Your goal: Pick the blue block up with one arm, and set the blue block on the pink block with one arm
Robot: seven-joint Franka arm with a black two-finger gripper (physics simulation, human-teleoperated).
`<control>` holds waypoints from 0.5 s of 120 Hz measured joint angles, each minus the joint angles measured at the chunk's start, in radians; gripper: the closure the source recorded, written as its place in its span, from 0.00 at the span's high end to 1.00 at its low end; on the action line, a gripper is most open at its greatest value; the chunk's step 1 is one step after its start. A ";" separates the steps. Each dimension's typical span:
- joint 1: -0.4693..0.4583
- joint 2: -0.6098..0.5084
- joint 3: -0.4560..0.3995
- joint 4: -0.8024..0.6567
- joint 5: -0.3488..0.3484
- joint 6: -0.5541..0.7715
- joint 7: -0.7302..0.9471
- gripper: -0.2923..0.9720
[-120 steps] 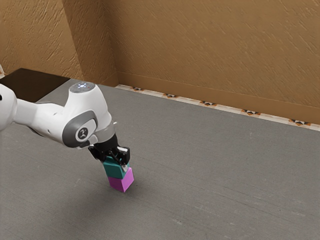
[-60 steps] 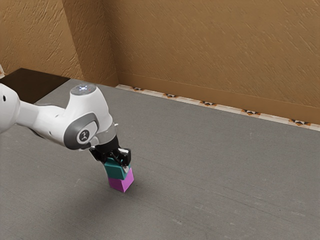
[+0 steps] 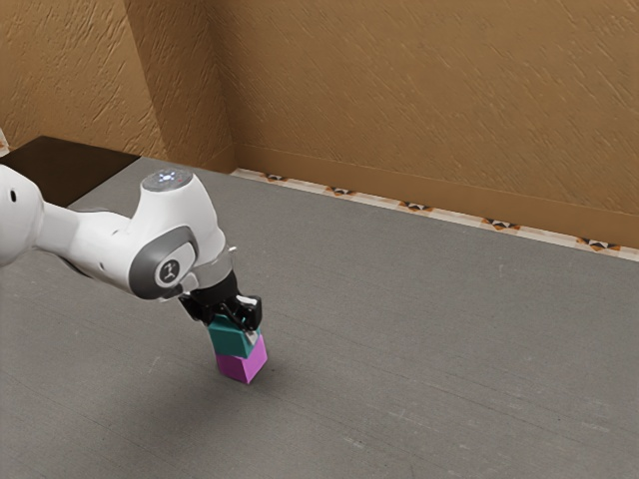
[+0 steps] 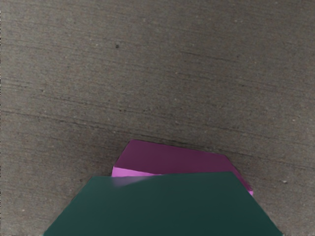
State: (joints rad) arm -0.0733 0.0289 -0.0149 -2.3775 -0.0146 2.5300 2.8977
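The blue block [image 3: 231, 341], teal in colour, rests on top of the pink block [image 3: 246, 365] on the grey table. My gripper [image 3: 233, 319] comes down from the exterior view's left and is shut on the blue block's upper part, a black finger on either side. In the wrist view the blue block [image 4: 162, 206] lies just under my hand and covers most of the pink block [image 4: 172, 160], whose far part sticks out beyond it.
The grey table [image 3: 449, 329] stretches wide toward the exterior view's right. Brown walls [image 3: 419, 100] stand behind its far edge. A dark slab [image 3: 60, 165] lies at the back left, behind my arm.
My hand has sunk a little with the blue block, which now sits lower on the pink block. The pink block has stayed in place.
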 joint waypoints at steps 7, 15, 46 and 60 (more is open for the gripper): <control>-0.002 0.001 0.002 0.000 0.005 -0.001 0.000 0.58; -0.003 0.002 0.004 0.000 0.009 -0.001 0.000 0.62; 0.006 0.008 0.003 0.003 0.014 0.002 0.000 0.72; 0.021 -0.097 -0.013 0.006 0.013 -0.010 0.000 0.74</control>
State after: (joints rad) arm -0.0528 -0.0684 -0.0278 -2.3716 -0.0014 2.5196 2.8973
